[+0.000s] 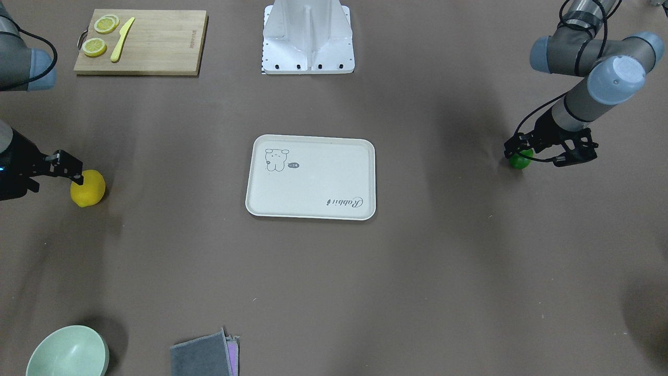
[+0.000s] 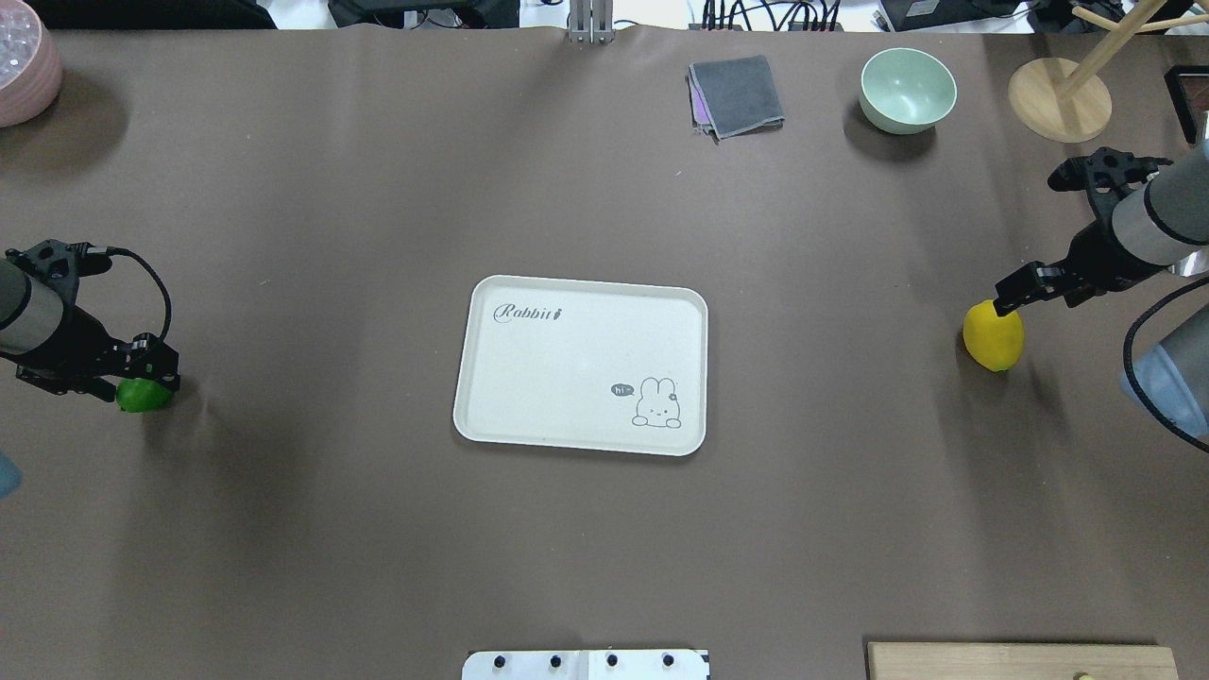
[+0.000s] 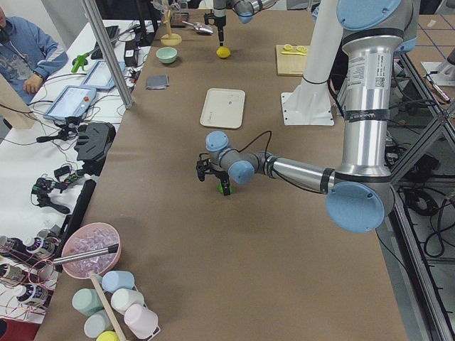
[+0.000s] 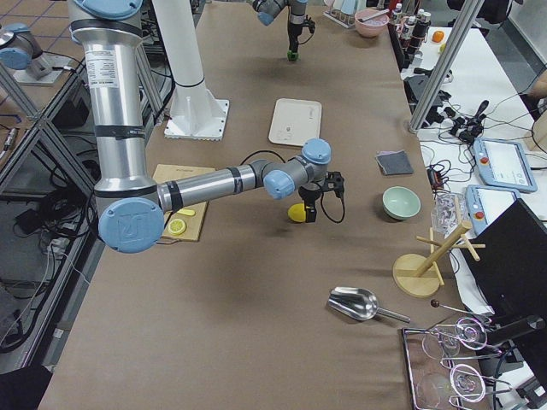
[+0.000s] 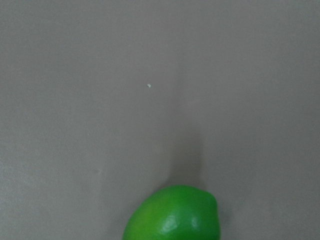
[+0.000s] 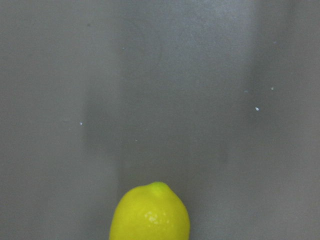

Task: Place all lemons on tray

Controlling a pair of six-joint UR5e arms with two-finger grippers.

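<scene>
The cream-white tray (image 2: 576, 378) with the rabbit drawing lies at the table's middle and holds nothing; it also shows in the front view (image 1: 313, 177). The green lemon (image 2: 144, 396) rests on the table at the far left, also seen in the left wrist view (image 5: 172, 215). My left gripper (image 2: 149, 370) is right above it, its tips at the lemon's top. The yellow lemon (image 2: 993, 336) rests at the far right, also seen in the right wrist view (image 6: 150, 212). My right gripper (image 2: 1009, 295) is at its upper edge. No fingers show in the wrist views, but both grippers are open.
A wooden cutting board (image 1: 156, 42) with lemon slices and a yellow knife lies by the robot base (image 1: 308, 39). A green bowl (image 2: 907, 90), a folded grey cloth (image 2: 737, 94), a wooden stand (image 2: 1058, 99) and a pink bowl (image 2: 24, 71) sit along the far edge.
</scene>
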